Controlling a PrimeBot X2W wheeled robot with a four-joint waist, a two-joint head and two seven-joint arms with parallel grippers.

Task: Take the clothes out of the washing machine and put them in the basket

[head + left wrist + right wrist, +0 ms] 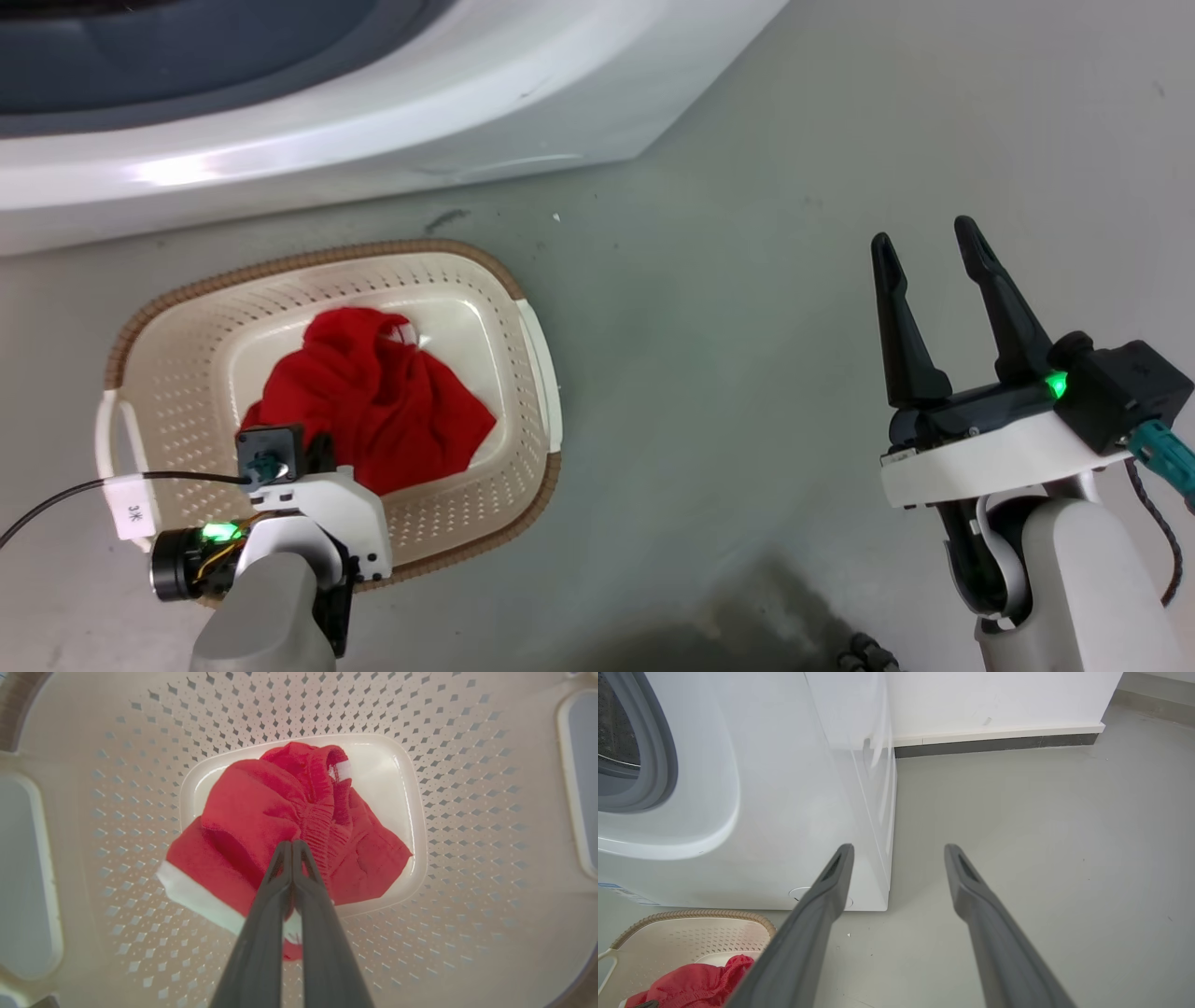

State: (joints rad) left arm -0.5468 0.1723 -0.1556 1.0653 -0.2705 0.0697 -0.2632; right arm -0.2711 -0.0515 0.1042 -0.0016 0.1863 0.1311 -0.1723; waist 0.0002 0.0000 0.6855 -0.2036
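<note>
Drop-off step, by the look of it. Red clothes (373, 397) lie in the basket (308, 259), just in front of the washing machine (373, 121). Left end effector (292, 843) is over them, fingers together; can't tell if a fold is pinched. Right end effector (922, 233) is spread apart, empty. Next, probably: open left, close it again at the clothes.

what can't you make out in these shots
- Washing machine: its drum is cut off by the top edge in the head view and by the left edge in the right wrist view, so whether laundry remains inside cannot be told.
- Left end effector: in the left wrist view its fingers meet at the clothes; whether fabric is pinched between them is unclear.
- Garment count in the basket: folds hide it.
</note>
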